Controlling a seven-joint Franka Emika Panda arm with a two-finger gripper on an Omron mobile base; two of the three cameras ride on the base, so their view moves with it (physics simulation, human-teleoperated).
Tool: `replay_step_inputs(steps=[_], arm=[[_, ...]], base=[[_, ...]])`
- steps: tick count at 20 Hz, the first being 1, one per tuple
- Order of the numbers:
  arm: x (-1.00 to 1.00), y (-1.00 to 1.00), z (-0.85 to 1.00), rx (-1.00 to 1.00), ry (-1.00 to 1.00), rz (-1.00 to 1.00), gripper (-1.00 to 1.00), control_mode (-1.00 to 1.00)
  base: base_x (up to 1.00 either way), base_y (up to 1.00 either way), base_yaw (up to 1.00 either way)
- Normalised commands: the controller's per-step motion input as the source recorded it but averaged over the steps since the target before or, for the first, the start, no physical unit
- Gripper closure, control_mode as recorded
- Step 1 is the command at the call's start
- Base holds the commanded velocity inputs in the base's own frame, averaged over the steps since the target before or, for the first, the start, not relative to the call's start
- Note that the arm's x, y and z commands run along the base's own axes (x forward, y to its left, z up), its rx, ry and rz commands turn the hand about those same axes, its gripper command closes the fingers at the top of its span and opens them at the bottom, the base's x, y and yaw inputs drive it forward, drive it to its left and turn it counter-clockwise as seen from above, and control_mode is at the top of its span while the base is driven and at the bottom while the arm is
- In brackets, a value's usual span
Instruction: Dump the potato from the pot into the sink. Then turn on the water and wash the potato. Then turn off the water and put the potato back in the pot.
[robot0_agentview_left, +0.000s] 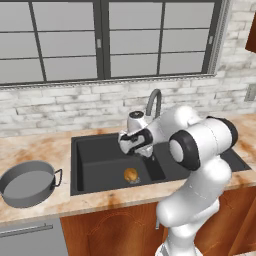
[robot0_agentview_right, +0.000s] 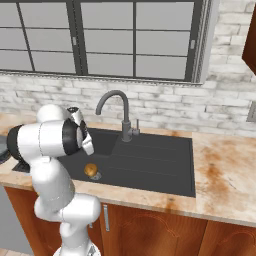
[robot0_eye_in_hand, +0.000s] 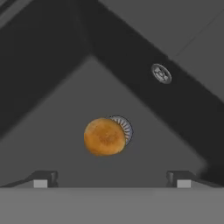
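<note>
The golden-brown potato lies on the floor of the dark sink, partly over the round metal drain. In the hand view the potato sits just ahead of my gripper, whose two fingertips stand wide apart with nothing between them. My gripper hangs open over the basin, above and slightly right of the potato. The grey pot stands on the counter left of the sink. No water runs from the gooseneck faucet. From the right the potato shows beside my arm.
The faucet and its small side lever stand behind the basin. A flat drainboard takes up the sink's right part. A round metal fitting sits on the sink wall. Marbled counter runs on both sides.
</note>
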Motion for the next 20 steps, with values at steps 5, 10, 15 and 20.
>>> replay_step_inputs(steps=[5, 10, 15, 20], arm=[[-0.62, -0.51, 0.96, -0.06, -0.19, 0.25, -1.00, -1.00], [-0.62, -0.77, 0.71, -0.01, -0.28, 0.34, -1.00, -1.00], [-0.43, -0.88, 0.74, -0.01, -0.38, 0.45, -1.00, -1.00], [0.00, -0.88, 0.65, -0.18, -0.20, 0.26, -1.00, -1.00]], base=[[0.00, 0.00, 0.00], [0.00, 0.00, 0.00], [0.00, 0.00, 0.00], [0.00, 0.00, 0.00]])
